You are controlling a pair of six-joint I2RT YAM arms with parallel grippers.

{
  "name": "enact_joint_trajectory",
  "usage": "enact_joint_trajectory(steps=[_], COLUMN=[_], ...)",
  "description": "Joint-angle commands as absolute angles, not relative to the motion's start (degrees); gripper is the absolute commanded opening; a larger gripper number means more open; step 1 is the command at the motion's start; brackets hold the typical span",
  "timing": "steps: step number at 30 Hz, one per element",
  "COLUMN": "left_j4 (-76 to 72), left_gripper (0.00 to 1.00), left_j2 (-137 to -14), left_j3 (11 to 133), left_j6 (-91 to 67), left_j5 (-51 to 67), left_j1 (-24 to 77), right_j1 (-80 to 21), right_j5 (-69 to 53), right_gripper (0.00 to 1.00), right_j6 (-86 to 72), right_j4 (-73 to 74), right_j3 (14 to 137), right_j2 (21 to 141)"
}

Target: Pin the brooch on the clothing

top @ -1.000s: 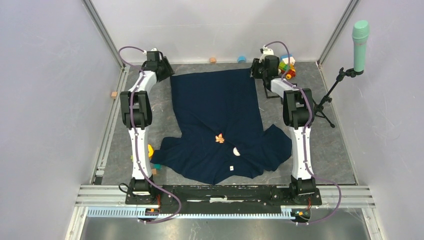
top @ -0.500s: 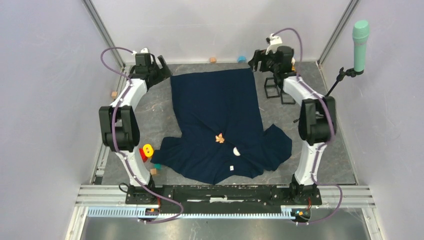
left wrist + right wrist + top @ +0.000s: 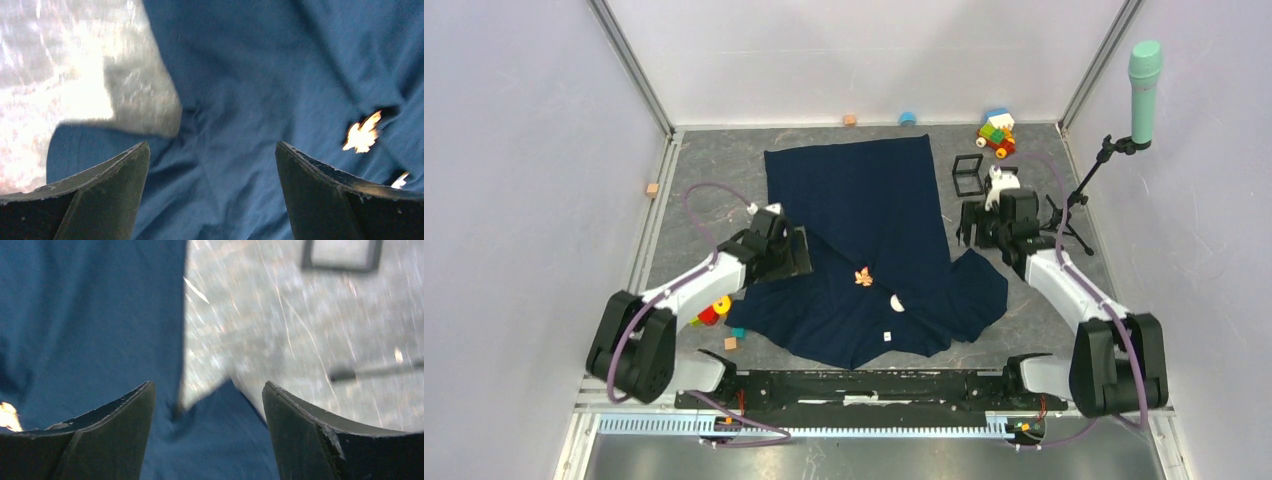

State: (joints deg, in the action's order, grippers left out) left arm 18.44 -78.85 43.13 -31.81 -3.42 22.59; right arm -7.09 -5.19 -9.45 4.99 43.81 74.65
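Top external view, nearest first: the clothing (image 3: 854, 195) lies spread flat on the table (image 3: 724, 190), collar end toward the arm bases. The brooch (image 3: 863, 277), an orange leaf shape, rests on the chest exactly where it lay a second ago. What has changed is the arms, which have both swung back from the far hem corners. The left gripper (image 3: 790, 252) now hangs over the sleeve seam on the left side, near the brooch, with its fingers spread and holding nothing. The right gripper (image 3: 976, 225), likewise spread and empty, hovers over bare table just off the clothing's right edge. Farther off, the hem lies straight, as before. The smoothing looks unfinished, so the sleeves are probably next; whether the brooch is already fastened cannot be told.
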Motion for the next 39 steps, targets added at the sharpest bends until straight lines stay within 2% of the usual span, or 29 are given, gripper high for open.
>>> enact_joint_trajectory(steps=[1, 6, 9, 12, 18, 21, 27, 29, 33, 39], left_j4=[20.9, 19.2, 17.2, 14.7, 9.2, 7.6, 8.8, 10.8, 15.0, 18.2], left_gripper=[1.0, 1.0, 1.0, 1.0, 1.0, 1.0, 1.0, 1.0, 1.0, 1.0], left_j2=[-70.4, -63.5, -62.1, -63.1, -67.3, -66.6, -62.2, -59.9, -55.4, -51.0], left_j3=[38.2, 31.6, 29.4, 28.3, 24.0, 21.0, 17.2, 16.6, 16.0, 14.9], left_j6=[-36.2, -40.5, -42.8, -45.0, -49.0, -50.5, -53.6, -54.0, -53.9, -53.2], left_j5=[-9.7, -8.2, -7.0, -4.9, -0.4, -0.7, -2.8, -4.4, -6.8, -7.4], left_j1=[24.7, 24.7, 24.5, 24.4, 18.7, 16.4, 13.9, 13.1, 11.6, 8.8], right_j1=[-6.4, -4.6, -4.2, -4.2, -4.2, -3.7, -1.2, -0.4, 2.3, 5.2], right_j5=[6.3, 7.5, 7.9, 7.1, 7.6, 9.4, 10.6, 11.6, 13.5, 14.4], right_gripper=[0.84, 0.95, 0.95, 0.9, 0.75, 0.61, 0.28, 0.2, 0.13, 0.11], right_j6=[-9.9, -11.3, -12.4, -12.4, -12.4, -12.6, -13.4, -13.8, -14.4, -15.1], right_j4=[10.8, 11.7, 11.2, 10.2, 8.2, 7.7, 7.2, 6.9, 6.6, 6.4], right_j3=[38.7, 31.8, 28.1, 25.7, 23.3, 22.7, 22.0, 21.6, 21.0, 20.9], right_j2=[67.6, 64.3, 63.8, 63.2, 63.9, 64.9, 66.1, 66.0, 66.0, 65.8])
